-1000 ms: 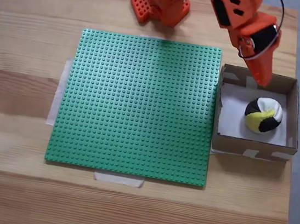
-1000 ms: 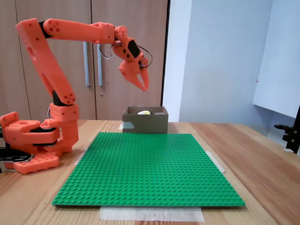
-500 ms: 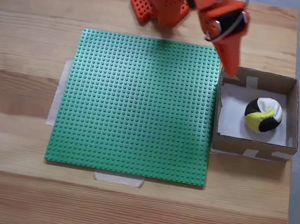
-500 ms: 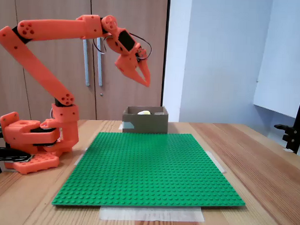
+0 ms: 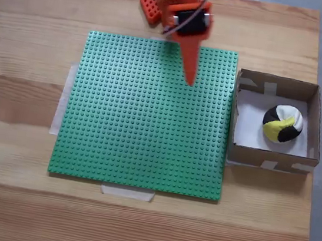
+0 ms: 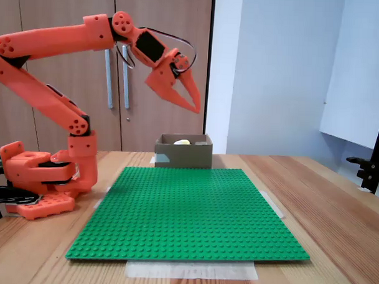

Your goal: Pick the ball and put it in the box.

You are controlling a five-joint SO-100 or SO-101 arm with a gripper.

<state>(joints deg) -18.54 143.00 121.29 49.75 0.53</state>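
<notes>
The yellow, black and white ball [image 5: 282,123] lies inside the shallow cardboard box [image 5: 315,120] on its white bottom, at the right of the green plate. From the side, only the ball's top [image 6: 182,142] peeks over the wall of the box [image 6: 184,155]. My orange gripper [image 5: 189,80] hangs in the air over the upper right part of the green plate, left of the box, fingers together and holding nothing. In the side-on fixed view the gripper [image 6: 195,108] sits high above the box, tips pointing down and right.
A large green studded baseplate [image 5: 144,113] is taped to the wooden table [image 5: 8,195]. The arm's orange base [image 6: 39,180] stands at the plate's far edge. Wooden cabinet doors [image 6: 149,53] and a pale wall are behind. A black stand [image 6: 375,161] is at the right.
The gripper has swung away from above the box toward the middle of the plate's far side, rising as it went. The ball stays in the box.
</notes>
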